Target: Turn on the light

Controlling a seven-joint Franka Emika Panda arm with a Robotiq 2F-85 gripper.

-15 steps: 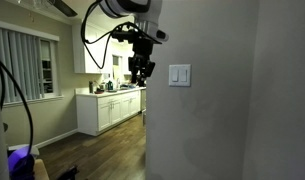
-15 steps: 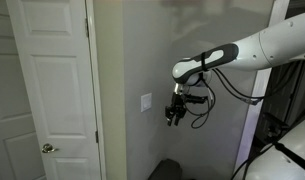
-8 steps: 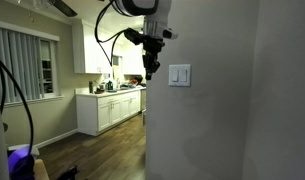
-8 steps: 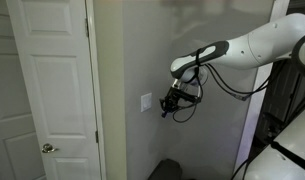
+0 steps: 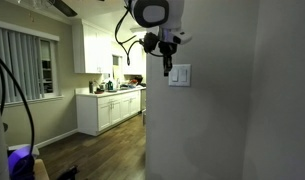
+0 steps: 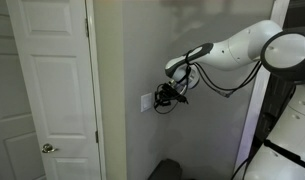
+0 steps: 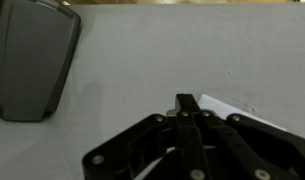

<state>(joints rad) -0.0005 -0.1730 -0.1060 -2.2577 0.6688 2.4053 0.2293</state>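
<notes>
Where the grey wall [image 5: 207,130] ends beside the opening to a kitchen, the light's switch [image 5: 180,75] sits at about mid-height: a small white rectangular plate with two flat paddles side by side. In an exterior view it shows as a small pale plate [image 6: 146,101] on the wall, seen at a slant, a little right of a white panelled door [image 6: 52,80] with a lever handle [image 6: 48,148].

The tool [image 5: 168,68] is right at the plate's edge, on the side toward the kitchen, and points downward. In an exterior view its dark tip [image 6: 158,99] reaches sideways to the plate, but whether it touches a paddle cannot be told. In the wrist view the tool [image 7: 184,102] has its fingers pressed together into one narrow tip, holding nothing, and a strip of the white plate [image 7: 228,106] shows just beyond it, to the right. A dark rounded shape [image 7: 32,60] fills that view's upper left corner; what it is cannot be told.

The white arm [image 6: 232,50] comes in from the right, with black cables hanging off it. Further off, the room holds white kitchen cabinets [image 5: 110,110] and a window with vertical blinds [image 5: 17,60].
</notes>
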